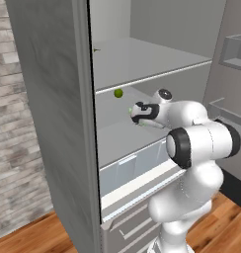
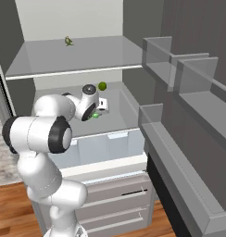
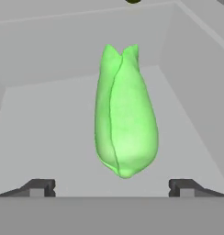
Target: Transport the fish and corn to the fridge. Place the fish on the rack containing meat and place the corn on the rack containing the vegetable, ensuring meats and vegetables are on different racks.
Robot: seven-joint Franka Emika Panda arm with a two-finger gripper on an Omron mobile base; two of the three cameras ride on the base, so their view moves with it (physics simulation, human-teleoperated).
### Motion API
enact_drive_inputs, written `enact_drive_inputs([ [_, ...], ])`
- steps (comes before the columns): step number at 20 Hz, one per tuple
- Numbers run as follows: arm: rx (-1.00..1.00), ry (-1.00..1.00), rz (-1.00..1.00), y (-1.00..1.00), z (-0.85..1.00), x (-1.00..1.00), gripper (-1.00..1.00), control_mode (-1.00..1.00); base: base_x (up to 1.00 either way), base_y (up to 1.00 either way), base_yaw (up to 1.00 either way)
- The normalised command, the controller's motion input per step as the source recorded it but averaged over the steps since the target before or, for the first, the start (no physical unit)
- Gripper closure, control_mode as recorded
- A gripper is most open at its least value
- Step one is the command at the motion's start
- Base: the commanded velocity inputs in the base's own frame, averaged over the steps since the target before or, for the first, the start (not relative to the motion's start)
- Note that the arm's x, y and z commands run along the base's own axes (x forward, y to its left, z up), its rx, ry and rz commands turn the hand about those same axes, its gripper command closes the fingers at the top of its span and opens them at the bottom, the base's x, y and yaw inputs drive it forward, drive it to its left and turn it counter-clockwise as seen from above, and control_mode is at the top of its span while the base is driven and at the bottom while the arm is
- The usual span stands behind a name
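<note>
Inside the fridge point(image 1: 53, 123), corn point(image 3: 125, 112) lies on the lower shelf, just ahead of the gripper point(image 3: 111, 187). Jaws spread wide either side, touching nothing, released. Vegetable point(image 1: 118, 92) sits behind the corn, same shelf. Meat point(image 2: 68, 41) sits on the rack containing meat point(image 2: 78, 58) above.

Lower fridge shelf point(image 3: 49, 137) bears corn point(image 3: 125, 114), vegetable point(image 1: 118, 92); upper rack point(image 1: 142, 62), meat point(image 1: 96, 50)

Matt, leafy-husked corn point(image 3: 125, 114)
</note>
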Motion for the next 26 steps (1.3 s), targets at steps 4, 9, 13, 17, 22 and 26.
enact_drive_inputs([
  [4, 0.00, -0.03, -0.09, 0.00, 0.28, -0.51, -1.00, -1.00, 0.00, 0.00, 0.00],
  [9, 0.00, -0.02, -0.04, -0.02, 0.30, -0.81, -1.00, -1.00, 0.00, 0.00, 0.00],
  [13, 0.00, 0.00, -0.02, -0.18, 0.32, -0.91, -1.00, -1.00, 0.00, 0.00, 0.00],
  [17, 0.00, 0.00, -0.01, -0.12, 0.50, -0.81, -1.00, -1.00, 0.00, 0.00, 0.00],
  [22, 0.00, 0.08, -0.04, -0.04, 0.70, -0.80, -1.00, -1.00, 0.00, 0.00, 0.00],
  [26, 0.00, 0.13, -0.10, 0.00, 0.77, -0.82, -1.00, -1.00, 0.00, 0.00, 0.00],
])
